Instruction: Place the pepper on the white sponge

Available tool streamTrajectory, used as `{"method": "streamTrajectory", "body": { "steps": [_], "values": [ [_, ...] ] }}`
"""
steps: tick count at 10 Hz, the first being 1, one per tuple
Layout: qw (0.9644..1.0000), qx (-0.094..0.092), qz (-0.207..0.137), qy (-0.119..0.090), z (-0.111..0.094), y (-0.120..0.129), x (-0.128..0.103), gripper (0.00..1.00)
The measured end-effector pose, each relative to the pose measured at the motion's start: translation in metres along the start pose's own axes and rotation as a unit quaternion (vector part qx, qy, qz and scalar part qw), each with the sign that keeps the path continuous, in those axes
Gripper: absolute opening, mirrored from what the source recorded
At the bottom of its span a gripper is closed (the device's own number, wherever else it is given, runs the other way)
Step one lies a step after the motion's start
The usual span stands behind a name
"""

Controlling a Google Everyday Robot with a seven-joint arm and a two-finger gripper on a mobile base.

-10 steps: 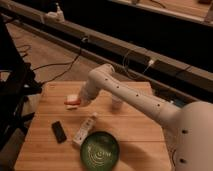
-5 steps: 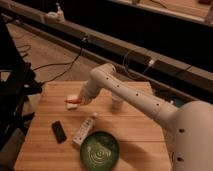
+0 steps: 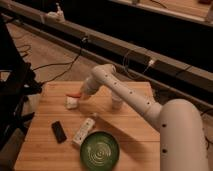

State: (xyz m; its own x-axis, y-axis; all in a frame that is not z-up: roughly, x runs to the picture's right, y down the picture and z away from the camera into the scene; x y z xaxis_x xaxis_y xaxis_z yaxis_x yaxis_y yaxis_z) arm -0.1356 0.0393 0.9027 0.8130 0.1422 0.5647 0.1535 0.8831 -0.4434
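Wooden table (image 3: 45,150) carries all items. Claw (image 3: 83,94) positioned at the far-left part of the table, at the end of the white arm (image 3: 125,95), just beside and slightly above the white sponge (image 3: 72,102). Opening of the claw not discernible from this view; the pepper is gripped.

Pepper (image 3: 74,94) visible as a slim red-orange sliver at the claw tip, directly above the far edge of the white sponge. Contact between pepper and sponge: cannot be determined.

Handling notes, by judgement:
- Pepper: light, thin-walled, smooth and slightly slippery. Easily bruised under excess squeeze. Best held across the thicker middle, not the tapered tip or stem.
- White sponge: soft, light, compressible. Liable to shift or tilt if pressed at an edge. Release low and over the centre to prevent rolling off.

Other items, well apart from the work area: black rectangular device (image 3: 59,131), white labelled bottle (image 3: 83,131) lying on its side, green bowl (image 3: 100,151) near the front edge.
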Motion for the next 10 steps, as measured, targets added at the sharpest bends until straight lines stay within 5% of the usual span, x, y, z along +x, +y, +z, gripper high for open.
{"method": "streamTrajectory", "body": {
  "steps": [4,10],
  "values": [
    [0.9997,-0.024,0.003,-0.004,0.044,-0.011,0.001,0.04],
    [0.9988,-0.048,0.003,-0.007,0.066,-0.017,0.000,0.66]
  ]
}}
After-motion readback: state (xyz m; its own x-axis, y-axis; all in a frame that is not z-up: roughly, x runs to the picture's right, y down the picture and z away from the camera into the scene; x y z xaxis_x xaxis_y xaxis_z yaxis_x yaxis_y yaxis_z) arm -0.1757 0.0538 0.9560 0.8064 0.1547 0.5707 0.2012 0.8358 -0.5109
